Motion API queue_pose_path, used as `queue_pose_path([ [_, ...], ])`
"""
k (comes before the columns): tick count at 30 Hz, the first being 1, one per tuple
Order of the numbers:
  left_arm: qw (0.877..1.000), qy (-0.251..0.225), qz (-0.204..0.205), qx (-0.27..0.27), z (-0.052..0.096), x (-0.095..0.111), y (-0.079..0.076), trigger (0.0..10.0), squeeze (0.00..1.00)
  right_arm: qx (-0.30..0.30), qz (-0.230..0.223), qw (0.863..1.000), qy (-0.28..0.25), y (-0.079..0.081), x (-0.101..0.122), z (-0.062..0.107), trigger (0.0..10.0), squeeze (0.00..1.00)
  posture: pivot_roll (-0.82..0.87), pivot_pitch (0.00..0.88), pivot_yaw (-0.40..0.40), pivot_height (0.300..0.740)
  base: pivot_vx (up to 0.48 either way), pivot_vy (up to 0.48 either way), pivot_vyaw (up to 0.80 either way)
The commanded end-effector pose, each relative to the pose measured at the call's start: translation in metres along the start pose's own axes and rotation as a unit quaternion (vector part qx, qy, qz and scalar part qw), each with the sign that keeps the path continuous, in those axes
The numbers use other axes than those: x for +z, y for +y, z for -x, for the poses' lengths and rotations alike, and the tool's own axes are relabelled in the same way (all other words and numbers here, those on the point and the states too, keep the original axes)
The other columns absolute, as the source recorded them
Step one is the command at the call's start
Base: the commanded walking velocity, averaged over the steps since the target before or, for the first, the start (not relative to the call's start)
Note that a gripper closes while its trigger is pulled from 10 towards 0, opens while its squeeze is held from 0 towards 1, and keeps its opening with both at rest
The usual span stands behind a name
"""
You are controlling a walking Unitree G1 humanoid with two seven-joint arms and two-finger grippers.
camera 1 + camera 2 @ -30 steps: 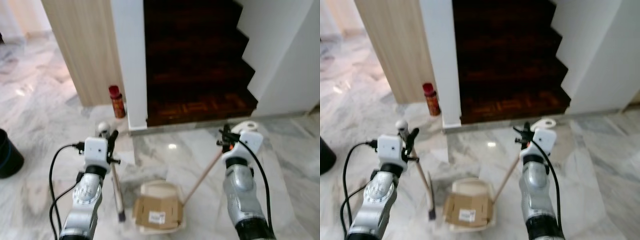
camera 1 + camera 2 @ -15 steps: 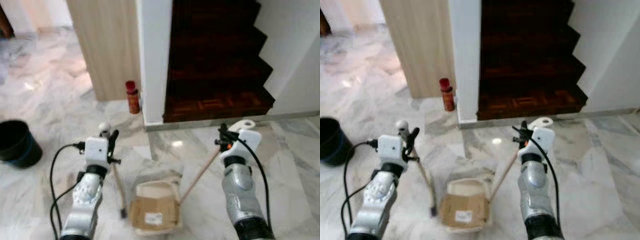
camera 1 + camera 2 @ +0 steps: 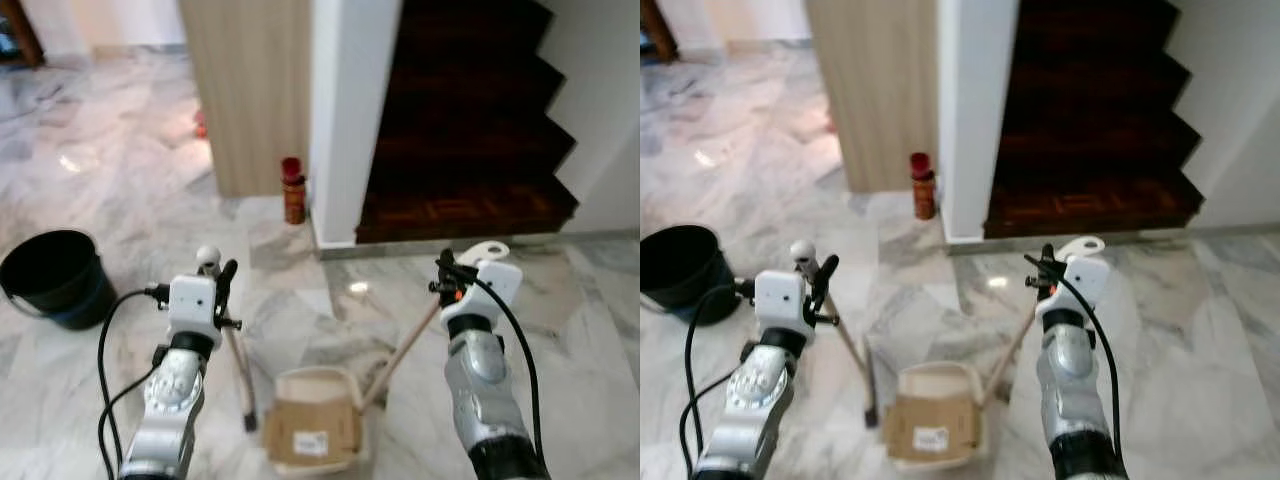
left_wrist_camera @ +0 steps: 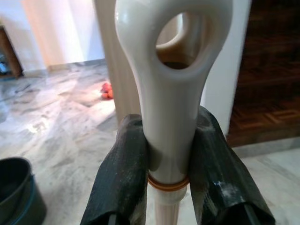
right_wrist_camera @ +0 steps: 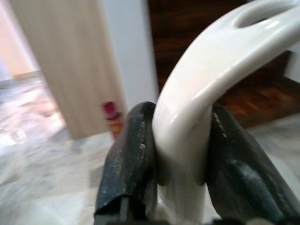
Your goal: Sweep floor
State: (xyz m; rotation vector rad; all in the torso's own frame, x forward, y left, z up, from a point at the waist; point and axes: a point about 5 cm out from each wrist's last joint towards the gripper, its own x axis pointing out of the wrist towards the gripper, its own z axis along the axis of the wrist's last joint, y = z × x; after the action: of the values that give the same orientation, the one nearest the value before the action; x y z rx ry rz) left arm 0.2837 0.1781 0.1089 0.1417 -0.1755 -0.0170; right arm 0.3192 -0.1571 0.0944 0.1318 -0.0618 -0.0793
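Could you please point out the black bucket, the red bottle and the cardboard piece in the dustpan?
Black plastic bucket (image 3: 62,292), left eye view, outer wall.
Red bottle (image 3: 293,190), left eye view, body.
Brown cardboard piece (image 3: 312,433), left eye view, flat middle.

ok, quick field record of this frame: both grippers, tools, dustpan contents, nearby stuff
left gripper: shut on broom handle, raised in front of the robot
right gripper: shut on dustpan handle
broom: head on the marble floor, just left of the dustpan
dustpan: resting on the floor between the arms
dustpan contents: flat cardboard piece with a white label
bucket: dark, on the floor to the robot's left
red canister: upright at the white pillar's base
stairs: dark wood, ahead on the right
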Motion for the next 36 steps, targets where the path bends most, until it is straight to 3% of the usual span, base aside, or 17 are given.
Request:
queue_pose_path([
  [1,1.0,-0.029,-0.012,-0.002,-0.0033,0.0117,-0.0008,10.0,0.0,-0.008,-0.015,1.0,-0.023,-0.0036,0.0103,-0.0032,10.0,0.0,0.14,0.015,-0.026,0.74,0.0,0.36,0.0],
  [36,1.0,-0.025,-0.015,-0.002,-0.0018,0.0125,0.0008,10.0,0.0,0.006,-0.046,0.998,-0.031,0.0025,0.0122,-0.0022,10.0,0.0,0.14,0.034,-0.022,0.74,0.0,0.355,0.0],
])
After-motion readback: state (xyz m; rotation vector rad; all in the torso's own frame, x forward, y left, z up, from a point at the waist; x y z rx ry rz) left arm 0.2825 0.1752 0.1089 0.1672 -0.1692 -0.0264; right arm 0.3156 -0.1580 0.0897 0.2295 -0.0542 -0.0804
